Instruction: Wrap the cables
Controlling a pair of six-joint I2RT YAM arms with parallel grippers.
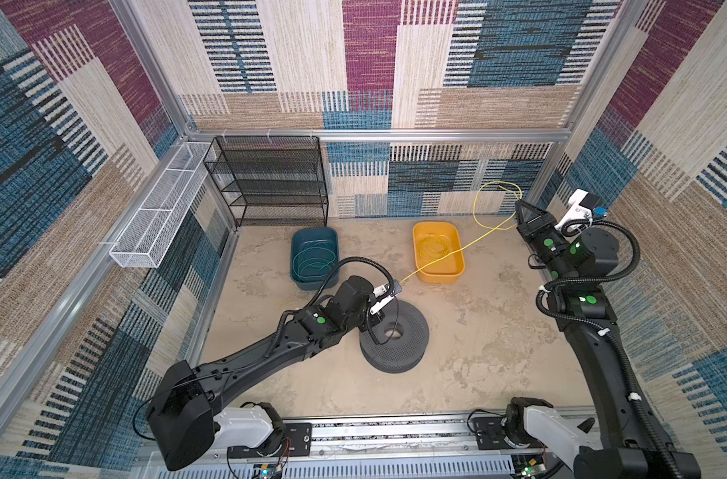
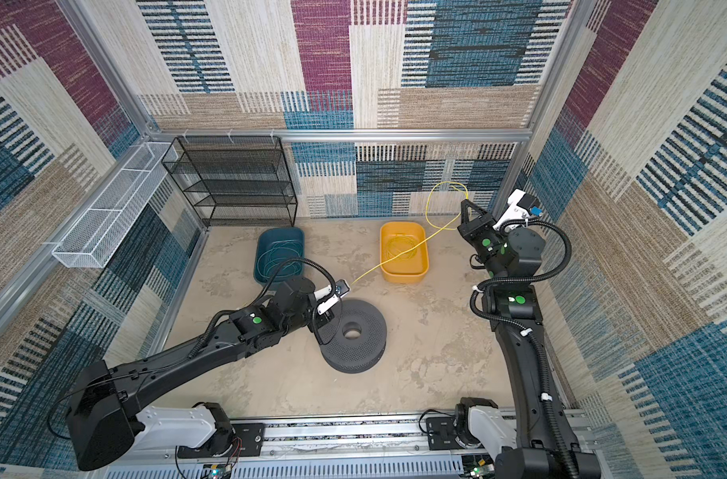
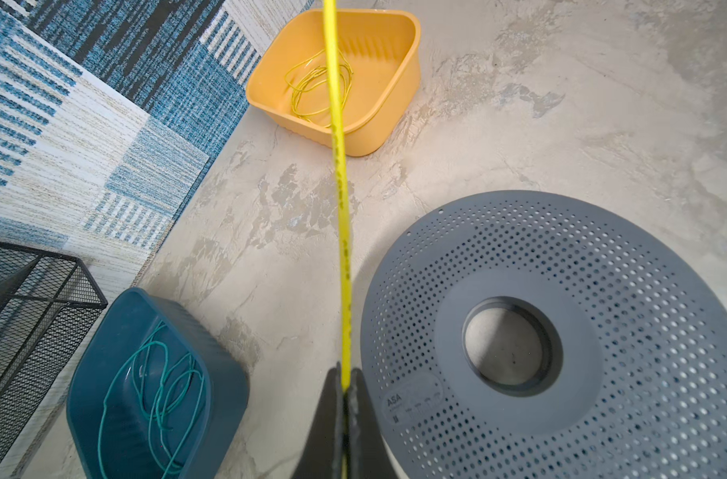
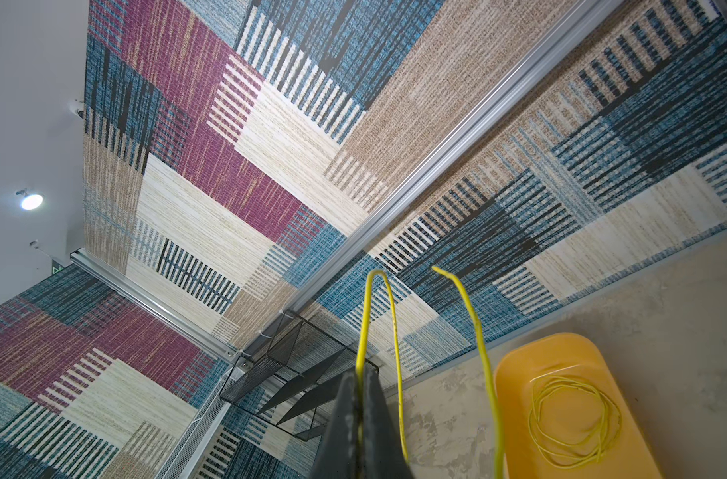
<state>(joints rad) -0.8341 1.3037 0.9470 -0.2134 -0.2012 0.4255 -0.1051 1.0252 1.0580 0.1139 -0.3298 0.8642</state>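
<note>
- A thin yellow cable (image 3: pixel 340 166) runs taut from the left pincer (image 3: pixel 345 390), which is clamped shut on it beside the spool (image 1: pixel 411 348). It passes over the yellow tub (image 1: pixel 438 277).
- The right pincer (image 4: pixel 359 381), raised near the woven back wall (image 1: pixel 436 195), also pinches the cable, and a loose loop curls beyond it.
- The spool is grey perforated plastic and lies flat. Bare mottled counter (image 1: pixel 498 352) is open to its right.
- The tub's coil (image 3: pixel 318 85) looks separate, though this is uncertain.

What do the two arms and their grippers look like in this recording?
The left arm and right arm are matte black with smooth moulded shells, white housings at the base and round green stickers on the joints. Black corrugated hoses loop alongside them. The left gripper and right gripper have slim black tapering fingers; a white camera bracket sits at each wrist.
</note>
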